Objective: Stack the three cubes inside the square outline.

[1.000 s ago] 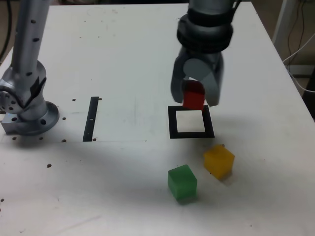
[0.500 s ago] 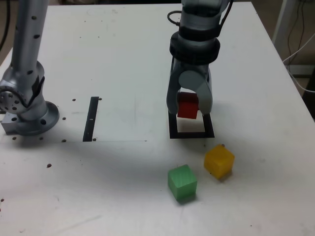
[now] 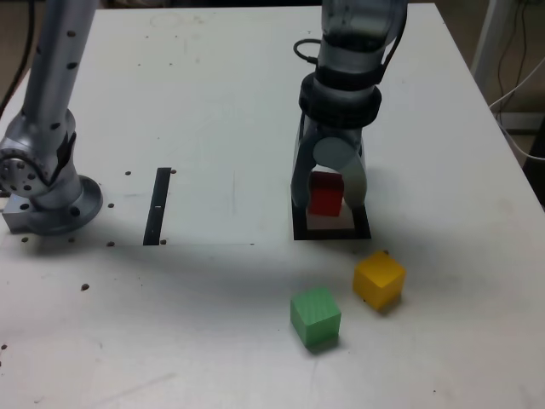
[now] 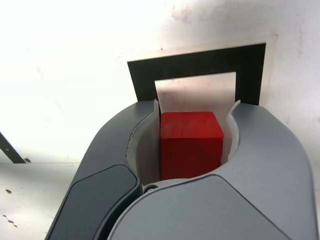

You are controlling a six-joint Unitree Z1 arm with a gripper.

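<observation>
The red cube (image 3: pixel 325 194) sits between the two grey jaws of the hand (image 3: pixel 327 204), which is closed on it; in the wrist view the cube (image 4: pixel 191 142) fills the gap between the pale inner pads, touching both. The hand points straight down over the square outline (image 3: pixel 301 230), with the cube low above, or possibly already on, its white centre; which of the two cannot be told. In the wrist view the black frame (image 4: pixel 200 62) and part of its white centre lie just beyond the jaw tips. The yellow cube (image 3: pixel 379 279) rests on the white bench (image 3: pixel 213 85) just in front of the outline's corner toward the exterior view's right, and the green cube (image 3: pixel 315 315) lies nearer the camera, beside the yellow one but apart from it. A thin black strip (image 3: pixel 157 205) lies well off to the exterior view's left, near the arm's base (image 3: pixel 43 187). No writing or labels can be read.
</observation>
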